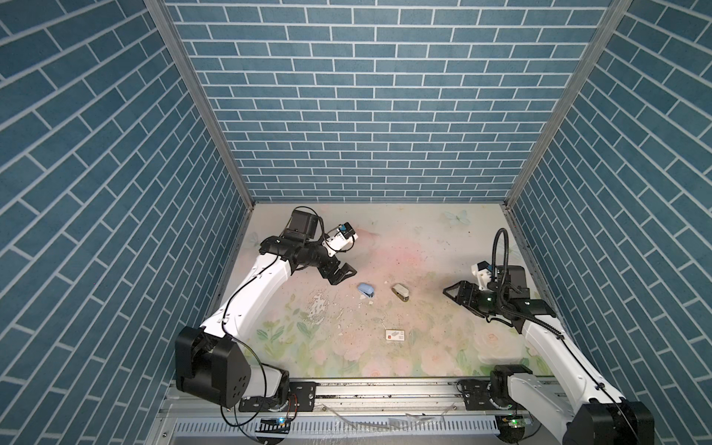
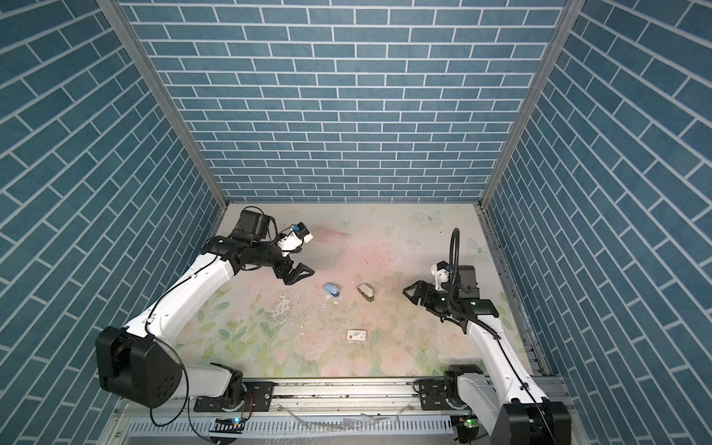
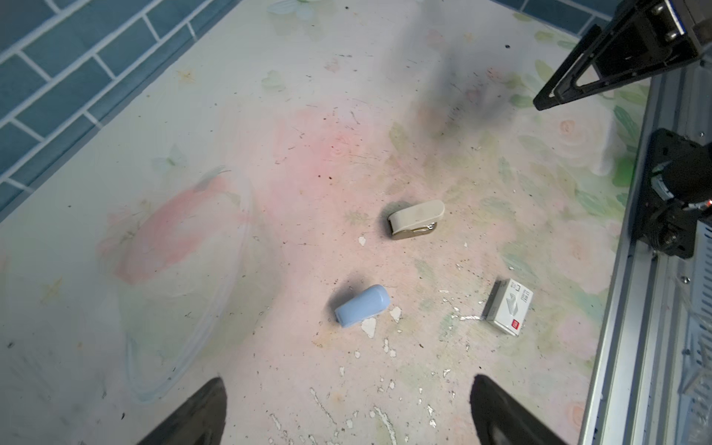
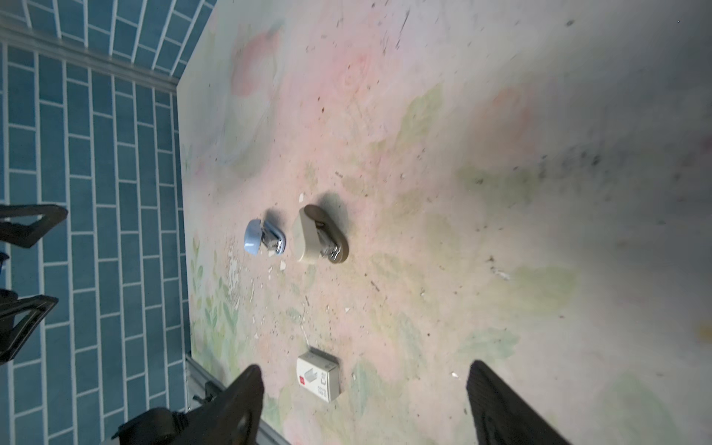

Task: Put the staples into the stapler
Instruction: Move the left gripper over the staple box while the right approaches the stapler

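**Two staplers, one staple box, both grippers empty**

Two small staplers lie near the middle of the floral table [image 1: 404,239]. The blue stapler [image 1: 366,291] is on the left in both top views. The cream stapler [image 1: 400,291] is near it on the right, and the two do not touch. In the right wrist view, shiny metal shows under each coloured top.

One white staple box [image 1: 395,335] lies flat by itself, closer to the front rail [image 1: 385,389] than either stapler and well apart from both. In the left wrist view a grey band [image 3: 492,302] runs along one long edge of the box. It may be the staples, but I cannot tell. No loose strip of staples can be made out on the table.

There are two arms, one gripper each. The left gripper [image 1: 344,277] hangs above the table just behind and left of the blue stapler. Its jaws are spread wide with nothing between them. The right gripper [image 1: 450,297] is to the right of the cream stapler and apart from it, pointing toward the middle. Its fingers [image 4: 246,389] also stand wide apart and hold nothing.

Blue brick-pattern walls [image 1: 385,115] close in the table on three sides.
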### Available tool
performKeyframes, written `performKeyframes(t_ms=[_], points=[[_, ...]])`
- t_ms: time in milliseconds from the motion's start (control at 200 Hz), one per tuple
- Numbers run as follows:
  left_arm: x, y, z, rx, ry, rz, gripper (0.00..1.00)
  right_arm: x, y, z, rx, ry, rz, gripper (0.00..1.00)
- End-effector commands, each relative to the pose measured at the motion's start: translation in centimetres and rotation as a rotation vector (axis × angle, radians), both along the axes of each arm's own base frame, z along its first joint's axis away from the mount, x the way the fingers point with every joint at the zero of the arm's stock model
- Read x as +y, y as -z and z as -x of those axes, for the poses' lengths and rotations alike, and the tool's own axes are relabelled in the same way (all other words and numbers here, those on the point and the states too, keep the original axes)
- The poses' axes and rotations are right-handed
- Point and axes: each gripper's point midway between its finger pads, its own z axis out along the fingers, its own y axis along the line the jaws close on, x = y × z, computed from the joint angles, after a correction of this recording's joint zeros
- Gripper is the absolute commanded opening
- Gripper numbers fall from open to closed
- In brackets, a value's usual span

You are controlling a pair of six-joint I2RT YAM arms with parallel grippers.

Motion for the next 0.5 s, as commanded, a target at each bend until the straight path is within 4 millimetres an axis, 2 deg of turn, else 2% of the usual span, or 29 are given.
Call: performKeyframes(t_ms=[0, 120, 275, 495], points=[[-0.8, 2.3, 2.0, 0.037, 0.101, -0.105, 1.0, 2.2, 0.5, 2.1, 0.072, -0.085, -0.073, 0.83], [-2.8, 3.4, 3.7, 0.065, 0.171, -0.137, 0.99, 3.6, 1.5, 3.6, 0.107, -0.149, -0.089, 0.8], [-5.3, 5.1, 6.0, 0.096, 0.233, -0.156, 0.99, 4.0, 2.8, 5.1, 0.136, -0.161, -0.109, 0.77], [-8.4, 7.9, 9.0, 0.153, 0.298, -0.156, 0.91, 5.1, 2.8, 6.3, 0.132, -0.169, -0.262, 0.71]])
